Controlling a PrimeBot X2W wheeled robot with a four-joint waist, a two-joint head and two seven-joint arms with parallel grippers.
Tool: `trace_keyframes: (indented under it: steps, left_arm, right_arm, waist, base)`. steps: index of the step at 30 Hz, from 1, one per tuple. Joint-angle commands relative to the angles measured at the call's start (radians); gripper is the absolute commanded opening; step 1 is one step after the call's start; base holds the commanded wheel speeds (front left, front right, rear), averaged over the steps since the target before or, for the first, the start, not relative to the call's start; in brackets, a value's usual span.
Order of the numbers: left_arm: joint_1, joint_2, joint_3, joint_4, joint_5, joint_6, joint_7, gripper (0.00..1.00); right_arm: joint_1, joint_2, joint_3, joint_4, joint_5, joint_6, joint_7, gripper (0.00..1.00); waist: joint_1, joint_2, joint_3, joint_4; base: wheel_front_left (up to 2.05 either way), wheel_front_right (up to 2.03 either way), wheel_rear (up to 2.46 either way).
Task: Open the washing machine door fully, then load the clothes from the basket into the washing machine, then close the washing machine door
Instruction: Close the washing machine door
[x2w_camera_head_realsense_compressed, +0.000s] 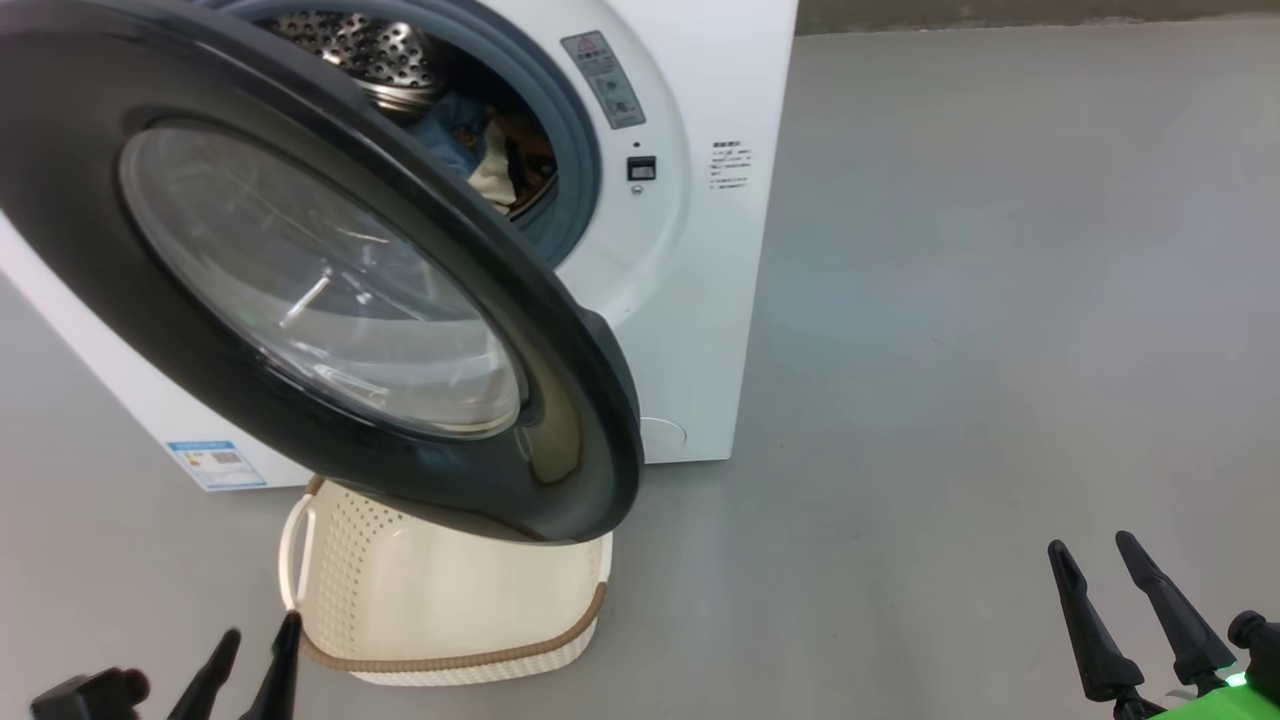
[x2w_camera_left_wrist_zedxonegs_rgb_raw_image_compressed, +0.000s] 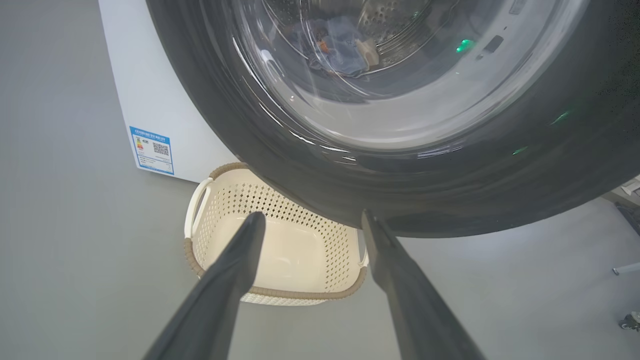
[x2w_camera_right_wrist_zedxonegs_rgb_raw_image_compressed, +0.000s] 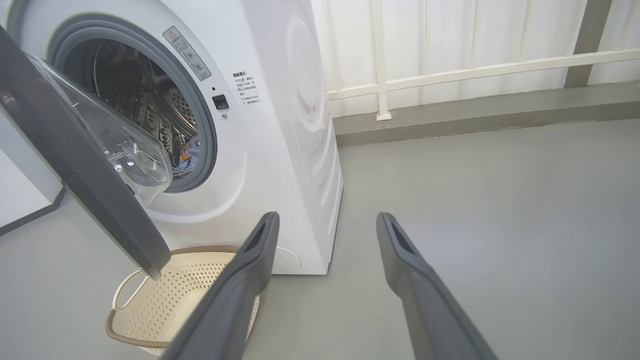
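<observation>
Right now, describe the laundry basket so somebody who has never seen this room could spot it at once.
Start at the big white washing machine on the grey floor, with its round black-rimmed door swung open. On the floor under that door sits the basket: small, cream, perforated sides, a brown woven-look rim.

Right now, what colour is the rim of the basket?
The basket rim is brown, woven-looking; the left wrist view shows it best.
</observation>
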Motion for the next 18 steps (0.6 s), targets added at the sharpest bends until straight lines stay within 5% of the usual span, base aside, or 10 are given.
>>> trace_keyframes:
  steps: [1,12,18]
  left_arm:
    - [-0.019,-0.005,0.077,-0.012,0.056,-0.003,-0.013,1.0]
    - [0.07,-0.199,0.366,-0.124,0.491,-0.003,-0.014,1.0]
    - [0.118,-0.273,0.432,-0.192,0.682,-0.003,-0.014,1.0]
  right_arm:
    - [0.002,-0.026,0.009,-0.023,-0.006,0.003,-0.005,1.0]
    - [0.004,-0.026,-0.006,-0.027,-0.009,0.003,-0.005,1.0]
    - [0.005,-0.021,-0.011,-0.028,-0.011,0.003,-0.005,1.0]
  waist:
    - [0.0001,0.0,0.0,-0.013]
    - [0.0001,0.0,-0.006,-0.044]
    - [0.0001,0.0,-0.007,-0.041]
  base:
    - [0.0,0.0,0.0]
    - [0.0,0.0,0.0]
    - [0.0,0.0,0.0]
